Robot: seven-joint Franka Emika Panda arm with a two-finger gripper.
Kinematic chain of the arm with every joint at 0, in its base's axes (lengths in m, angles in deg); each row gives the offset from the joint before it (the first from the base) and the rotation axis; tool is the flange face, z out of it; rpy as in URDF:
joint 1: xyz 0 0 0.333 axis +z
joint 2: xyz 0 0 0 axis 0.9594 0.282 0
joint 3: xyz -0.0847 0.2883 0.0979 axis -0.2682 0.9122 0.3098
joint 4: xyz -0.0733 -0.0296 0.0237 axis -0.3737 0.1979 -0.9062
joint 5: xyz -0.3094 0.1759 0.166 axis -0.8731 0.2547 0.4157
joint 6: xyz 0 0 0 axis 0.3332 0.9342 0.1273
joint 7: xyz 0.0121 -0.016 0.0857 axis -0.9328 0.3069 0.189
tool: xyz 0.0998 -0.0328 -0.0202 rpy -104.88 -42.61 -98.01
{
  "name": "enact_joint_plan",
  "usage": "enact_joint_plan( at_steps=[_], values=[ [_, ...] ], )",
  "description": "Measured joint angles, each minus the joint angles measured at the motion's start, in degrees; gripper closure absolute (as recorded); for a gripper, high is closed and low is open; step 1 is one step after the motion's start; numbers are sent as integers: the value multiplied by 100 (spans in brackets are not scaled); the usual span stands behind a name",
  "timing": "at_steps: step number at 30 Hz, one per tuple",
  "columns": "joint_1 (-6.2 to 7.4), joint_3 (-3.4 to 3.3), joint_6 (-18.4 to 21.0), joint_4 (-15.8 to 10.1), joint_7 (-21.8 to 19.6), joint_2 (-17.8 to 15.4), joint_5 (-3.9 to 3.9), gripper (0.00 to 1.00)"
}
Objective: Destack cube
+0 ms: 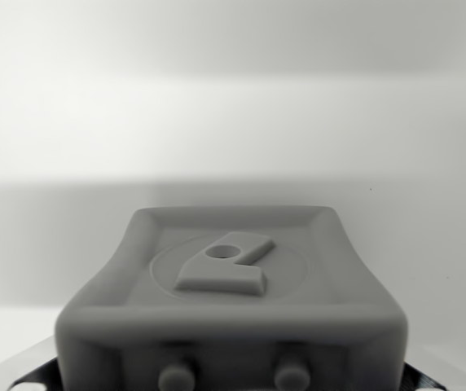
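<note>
Grey housing (231, 301) fills the wrist view; the pincer's opening cannot be told, nothing seen held.

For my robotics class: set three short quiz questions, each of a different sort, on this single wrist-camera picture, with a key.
1. True or false: a cube shows in the wrist view.
2. The grey housing fills which part of the picture? A) top B) bottom centre C) left edge
3. Fill in: the raised emblem on the housing has a round ____ near its top.

Key: 1 false: only the housing, parts of the pincer fingers and a pale blank background show. 2 B. 3 hole. The pincer fingers are only partly in view, so their state cannot be judged.
</note>
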Motion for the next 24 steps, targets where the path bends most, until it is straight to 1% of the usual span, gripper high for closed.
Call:
enact_joint_plan(
  at_steps=[9, 10, 24],
  values=[
    [-5, 8, -51, 32, 0, 84, 0, 100],
    [-6, 8, -53, 32, 0, 86, 0, 0],
    [-6, 9, -55, 35, 0, 86, 0, 0]
  ],
)
